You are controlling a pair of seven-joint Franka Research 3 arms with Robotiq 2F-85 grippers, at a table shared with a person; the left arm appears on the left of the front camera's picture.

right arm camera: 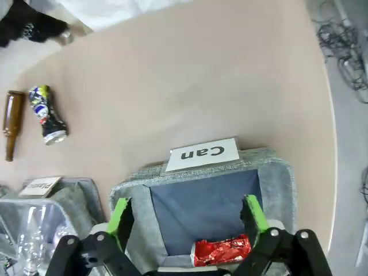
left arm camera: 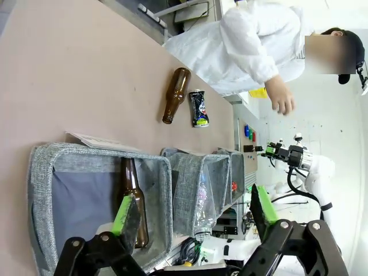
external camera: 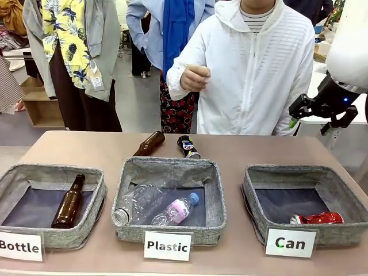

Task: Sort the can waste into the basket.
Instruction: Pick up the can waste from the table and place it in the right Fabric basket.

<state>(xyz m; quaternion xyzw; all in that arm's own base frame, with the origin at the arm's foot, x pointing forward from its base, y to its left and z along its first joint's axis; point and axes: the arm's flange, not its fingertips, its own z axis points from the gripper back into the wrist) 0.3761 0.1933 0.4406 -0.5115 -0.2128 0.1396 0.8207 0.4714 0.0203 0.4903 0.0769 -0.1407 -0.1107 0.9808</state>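
I judged the job half finished. The crushed red can (external camera: 317, 218) lay inside the Can basket (external camera: 305, 169), near its front right corner, so that one counted as sorted. The black can (external camera: 188, 147) lay on its side on the bare table (external camera: 259, 149), behind the Plastic basket (external camera: 172, 162) and just beside a brown bottle (external camera: 149, 144), well apart from the Can basket; the can and the bottle were the two pieces left to move. My right gripper (right arm camera: 187, 218) hung above the Can basket, jaws wide, nothing between them. My left gripper (left arm camera: 192, 210) was likewise spread and empty, near the Bottle basket (left arm camera: 40, 190)
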